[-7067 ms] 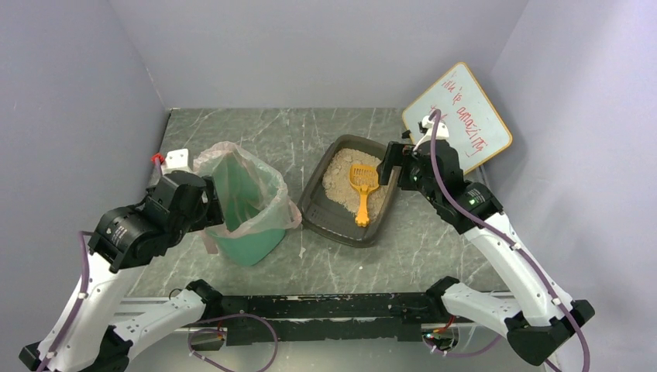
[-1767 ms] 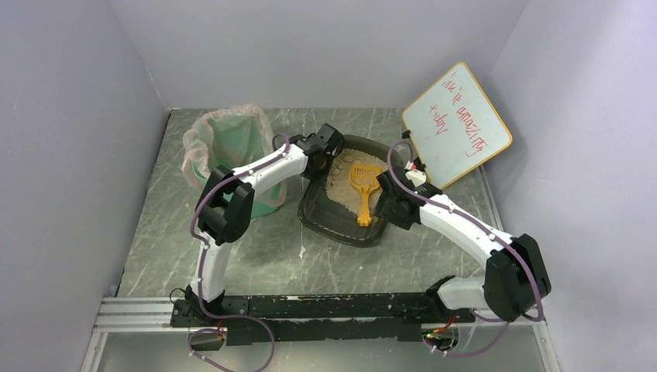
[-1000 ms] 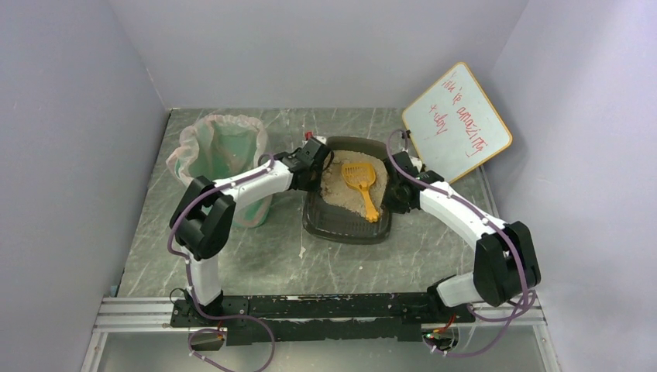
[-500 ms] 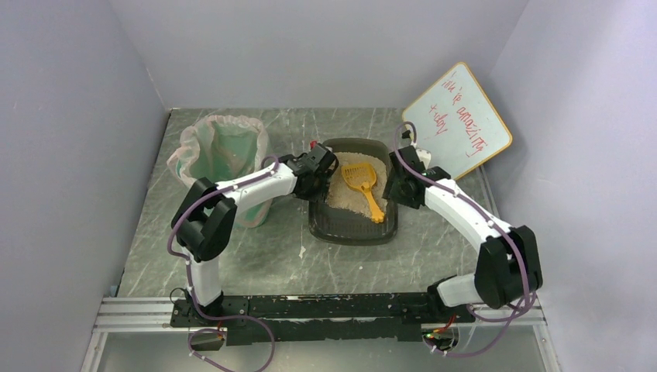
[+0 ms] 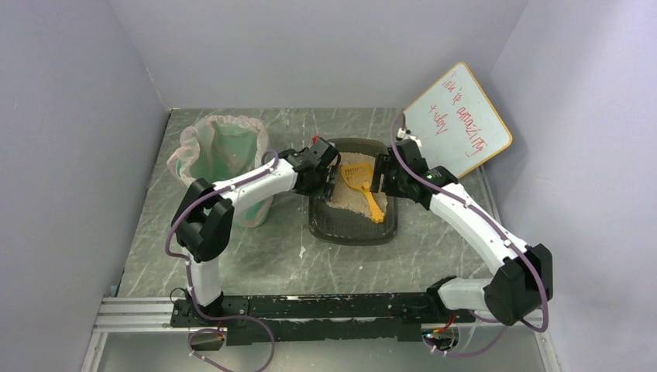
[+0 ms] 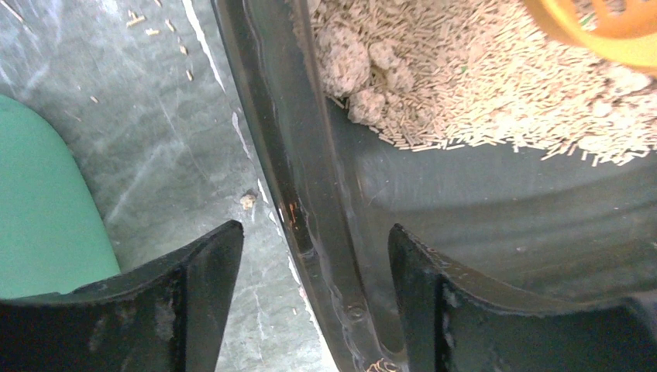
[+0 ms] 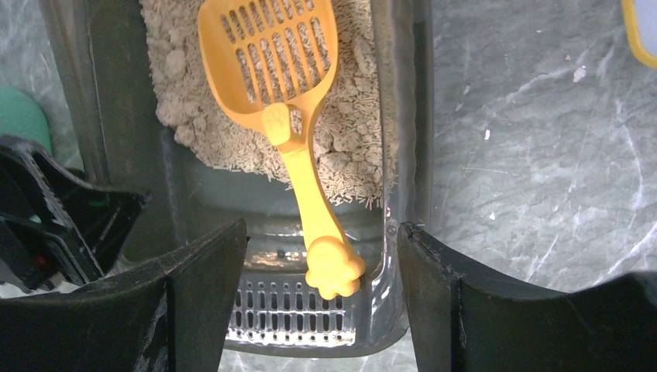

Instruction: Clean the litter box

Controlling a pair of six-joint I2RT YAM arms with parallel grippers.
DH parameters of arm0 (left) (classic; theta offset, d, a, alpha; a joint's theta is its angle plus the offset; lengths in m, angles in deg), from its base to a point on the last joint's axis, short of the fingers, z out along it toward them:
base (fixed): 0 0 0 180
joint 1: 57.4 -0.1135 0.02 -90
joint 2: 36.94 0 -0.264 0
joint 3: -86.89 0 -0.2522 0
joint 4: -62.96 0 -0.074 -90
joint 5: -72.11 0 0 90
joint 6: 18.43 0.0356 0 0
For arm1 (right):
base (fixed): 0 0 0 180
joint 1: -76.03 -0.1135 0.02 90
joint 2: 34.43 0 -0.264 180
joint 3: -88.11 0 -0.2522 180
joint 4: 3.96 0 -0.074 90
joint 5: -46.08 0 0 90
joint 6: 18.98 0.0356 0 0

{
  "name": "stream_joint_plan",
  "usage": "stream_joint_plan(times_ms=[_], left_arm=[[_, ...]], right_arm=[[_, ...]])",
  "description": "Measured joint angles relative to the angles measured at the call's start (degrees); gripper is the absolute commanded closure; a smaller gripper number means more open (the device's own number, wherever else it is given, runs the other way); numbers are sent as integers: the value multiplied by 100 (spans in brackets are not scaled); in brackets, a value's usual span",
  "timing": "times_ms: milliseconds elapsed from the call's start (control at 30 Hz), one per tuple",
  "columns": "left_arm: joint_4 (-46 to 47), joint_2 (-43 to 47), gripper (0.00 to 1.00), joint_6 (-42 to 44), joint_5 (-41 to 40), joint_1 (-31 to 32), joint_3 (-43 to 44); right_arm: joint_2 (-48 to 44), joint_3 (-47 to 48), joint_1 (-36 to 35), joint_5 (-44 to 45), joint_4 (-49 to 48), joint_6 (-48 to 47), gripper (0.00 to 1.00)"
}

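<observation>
The litter box (image 5: 350, 233), a dark grey tray, lies on the table with beige litter (image 5: 350, 194) heaped at its far end. An orange scoop (image 5: 362, 184) rests in it. My left gripper (image 5: 324, 167) is open at the box's left rim. In the left wrist view the rim (image 6: 300, 194) runs between the spread fingers (image 6: 208, 288) of that gripper (image 6: 314, 260) with gaps on both sides. My right gripper (image 5: 383, 175) hovers open over the right side. In the right wrist view the scoop (image 7: 273, 70) handle end lies below that gripper (image 7: 319, 236).
A green bin (image 5: 223, 159) with a clear bag liner stands left of the box, close behind my left arm. A whiteboard (image 5: 457, 120) leans on the right wall. Litter crumbs (image 6: 248, 201) lie on the table beside the box.
The left gripper is opening again and has let go of the box's rim. The box now lies square on the table. The right gripper has moved down and slightly back.
</observation>
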Motion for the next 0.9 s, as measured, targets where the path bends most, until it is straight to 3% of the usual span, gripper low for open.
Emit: stream_joint_plan(times_ms=[267,500,900], left_arm=[[-125,232,3,273,-46,0,662],[-363,404,3,400,-175,0,1102],[-857,1003,3,557,-210,0,1128]], right_arm=[[560,26,-476,-11,-9,-393,31],[942,26,-514,61,-52,-522,39],[1563,26,-525,101,-275,-634,53]])
